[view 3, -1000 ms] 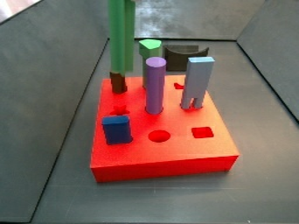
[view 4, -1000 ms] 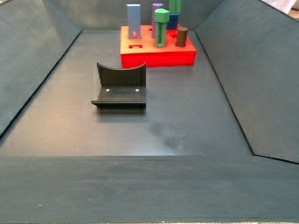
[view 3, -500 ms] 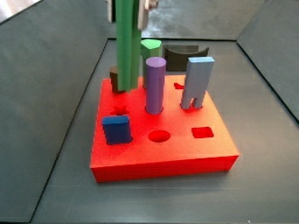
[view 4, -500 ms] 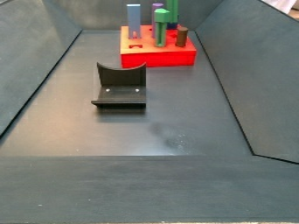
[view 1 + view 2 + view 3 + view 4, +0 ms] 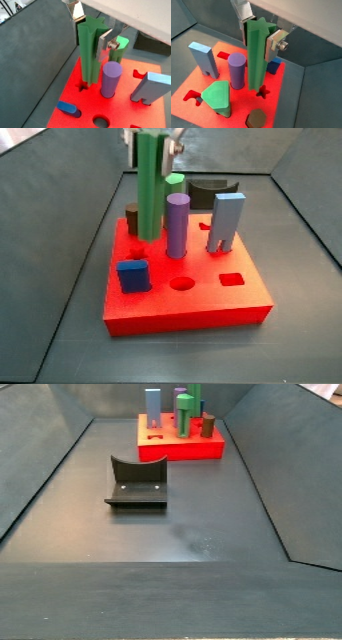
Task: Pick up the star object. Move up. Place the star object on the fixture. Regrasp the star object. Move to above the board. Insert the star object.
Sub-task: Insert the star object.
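Tall green star prism, pinched by the gripper, hanging with its foot just above the red board's star cut-out.

I see the large thick red square board at the far end of the dark grey floor in a side view. The small dark L-shaped fixture sits well apart from it, nearer that camera. The long slim green star object hangs upright, its lower end just above the star-shaped hole in both wrist views. My gripper clamps its upper part between flat silver fingers. Just beside it stands a purple round peg; a light blue block and a short dark blue block stand further off.
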You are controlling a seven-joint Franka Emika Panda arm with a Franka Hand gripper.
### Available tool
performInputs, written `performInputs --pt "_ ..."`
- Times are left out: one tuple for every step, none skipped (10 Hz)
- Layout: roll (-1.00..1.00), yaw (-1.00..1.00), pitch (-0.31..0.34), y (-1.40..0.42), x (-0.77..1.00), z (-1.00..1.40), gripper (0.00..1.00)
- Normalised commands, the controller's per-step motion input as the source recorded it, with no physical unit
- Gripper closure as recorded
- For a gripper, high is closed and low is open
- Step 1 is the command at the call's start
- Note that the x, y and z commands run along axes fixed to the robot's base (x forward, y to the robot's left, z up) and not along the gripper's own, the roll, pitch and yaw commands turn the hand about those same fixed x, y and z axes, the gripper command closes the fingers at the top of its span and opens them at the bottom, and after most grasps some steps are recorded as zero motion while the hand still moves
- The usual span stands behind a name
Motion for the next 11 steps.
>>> performInputs --pt "0.00 0.00 0.004 0.00 0.01 0.00 1.00" --pt "0.00 0.00 0.000 0.00 0.00 -0.05 1.00" --pt "0.00 0.00 0.000 0.00 0.00 -0.22 1.00" --pt "0.00 0.00 0.000 0.00 0.00 -0.29 1.00" --pt "-0.01 0.07 0.000 -0.06 0.00 -0.33 1.00" --pt "-0.06 0.09 -0.011 -0.15 0.00 -0.26 1.00" --pt "-0.02 0.23 0.000 -0.07 0.00 -0.23 1.00" --pt "0.00 0.33 0.000 -0.01 0.00 -0.14 1.00" --pt "0.00 0.10 -0.001 -0.01 0.00 -0.04 1.00" --pt "0.00 0.03 0.000 0.00 -0.07 -0.01 1.00" --pt "-0.02 0.00 -0.057 0.00 -0.19 0.00 1.00"
